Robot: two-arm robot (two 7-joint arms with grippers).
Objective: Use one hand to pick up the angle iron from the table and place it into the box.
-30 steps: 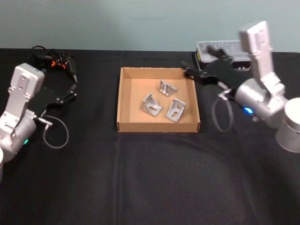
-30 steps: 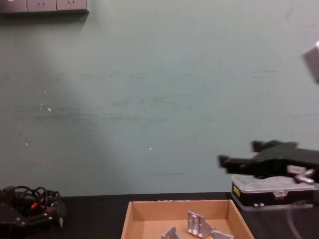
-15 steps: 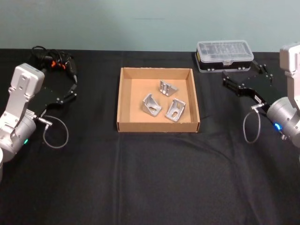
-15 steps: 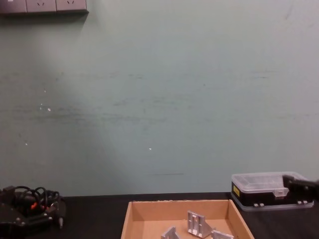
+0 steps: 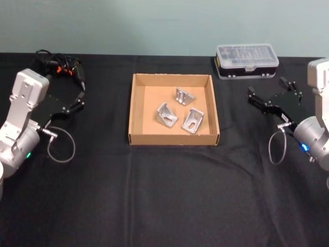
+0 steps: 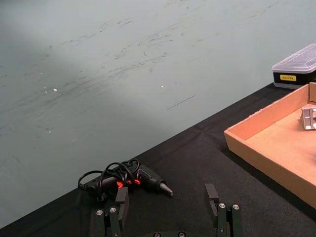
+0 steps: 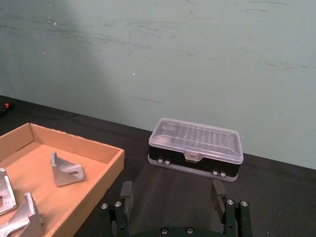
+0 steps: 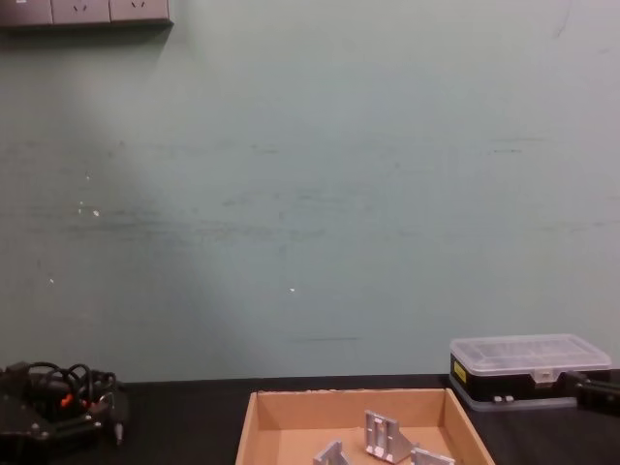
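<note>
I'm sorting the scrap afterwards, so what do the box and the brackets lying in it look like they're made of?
The box looks like plain corrugated cardboard: matte tan, with low folded walls. The three angle irons look like bare metal, possibly aluminium: silver-grey with a dull sheen and slotted holes.

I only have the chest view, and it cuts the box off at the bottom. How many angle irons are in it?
Observer: Three angle irons lie on the floor of the box.
Operator: Is the right claw holding anything?
Observer: No. The right claw is open and empty, over the table to the right of the box.
Operator: And the left?
Observer: The left claw is open too, near the cables.
</note>
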